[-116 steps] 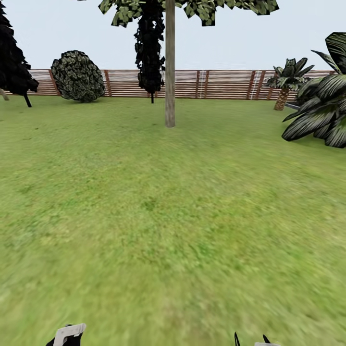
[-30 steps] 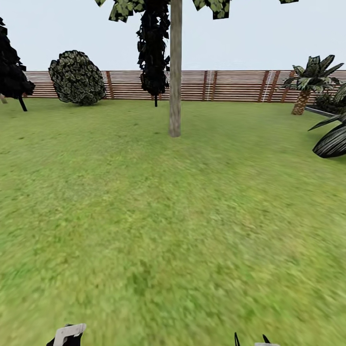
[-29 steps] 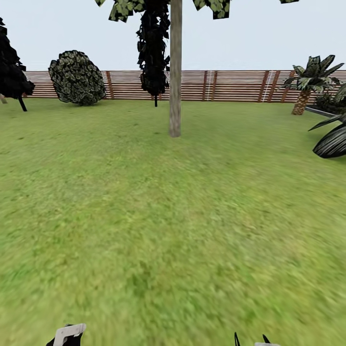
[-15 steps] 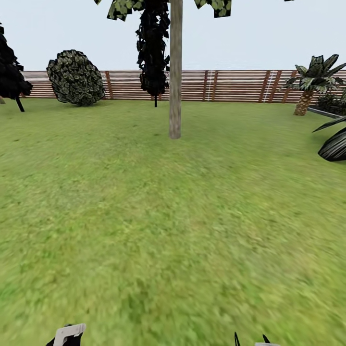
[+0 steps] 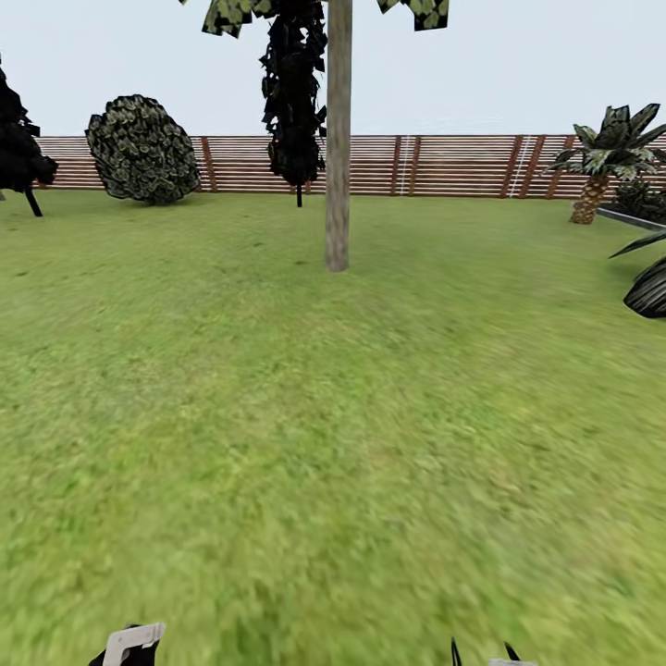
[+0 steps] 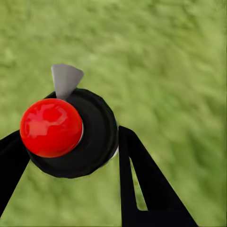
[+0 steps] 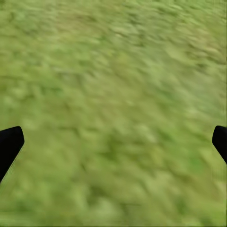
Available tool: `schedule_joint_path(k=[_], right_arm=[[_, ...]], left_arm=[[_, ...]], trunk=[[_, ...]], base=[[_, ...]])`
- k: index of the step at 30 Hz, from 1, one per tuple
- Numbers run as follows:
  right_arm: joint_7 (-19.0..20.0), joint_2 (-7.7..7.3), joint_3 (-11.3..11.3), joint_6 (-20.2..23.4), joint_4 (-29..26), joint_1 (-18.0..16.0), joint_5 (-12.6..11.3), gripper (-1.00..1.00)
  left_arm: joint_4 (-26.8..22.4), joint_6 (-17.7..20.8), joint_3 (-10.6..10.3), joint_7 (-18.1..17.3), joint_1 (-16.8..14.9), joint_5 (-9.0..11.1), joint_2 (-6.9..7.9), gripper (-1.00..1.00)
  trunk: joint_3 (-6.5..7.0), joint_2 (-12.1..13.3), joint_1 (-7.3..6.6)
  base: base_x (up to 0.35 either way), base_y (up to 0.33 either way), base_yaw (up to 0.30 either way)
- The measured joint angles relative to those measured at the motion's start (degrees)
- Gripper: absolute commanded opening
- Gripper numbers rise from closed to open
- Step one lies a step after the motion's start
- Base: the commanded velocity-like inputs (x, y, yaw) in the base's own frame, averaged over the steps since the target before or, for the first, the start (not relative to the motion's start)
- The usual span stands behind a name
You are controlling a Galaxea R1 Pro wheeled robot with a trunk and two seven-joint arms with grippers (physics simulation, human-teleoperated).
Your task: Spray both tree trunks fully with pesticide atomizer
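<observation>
Left tool (image 6: 71, 156) is clamped on the pesticide atomizer (image 6: 78, 135): seen from the left wrist, its two black fingers (image 6: 142, 189) press against either side of the bottle's round dark body, which carries a glossy red ball cap and a thin grey spray head (image 6: 65, 79) jutting from one edge. Blurred green floor (image 6: 170, 61) lies beneath it. From the head, a white tab of that same tool (image 5: 134, 640) peeks in at the bottom edge on the left.

Right tool (image 7: 113, 142) is spread wide and carries nothing: from the right wrist, just the black tips (image 7: 9, 144) sit at opposite edges with bare grass between them. Its dark points (image 5: 481, 655) also show at the bottom edge of the head view, right of centre.

Ahead, well apart from both tools, the tree trunk (image 5: 338, 139) rises straight and pale grey-brown from the lawn, with scraps of leafy crown at the top edge. A narrow dark conifer (image 5: 292, 92) stands just behind and to its left, near the fence (image 5: 444, 166) of brown horizontal slats that closes off the garden. A rounded bush (image 5: 141, 149) sits further left against the fence, and another dark conifer (image 5: 18, 139) at the left edge. A short palm (image 5: 606, 157) with a scaly trunk stands at the right, with broad dark leaves (image 5: 647, 287) nearer.
</observation>
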Motion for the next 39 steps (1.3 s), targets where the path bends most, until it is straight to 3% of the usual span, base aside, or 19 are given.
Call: schedule_joint_path(k=[39], right_arm=[[0.0,0.02,0.0,0.0,0.0,0.0,0.0,1.00]], left_arm=[[0.0,0.0,0.0,0.0,0.0,0.1,0.00,-1.00]], trunk=[[0.00,0.0,0.00]], base=[[0.340,0.000,0.000]])
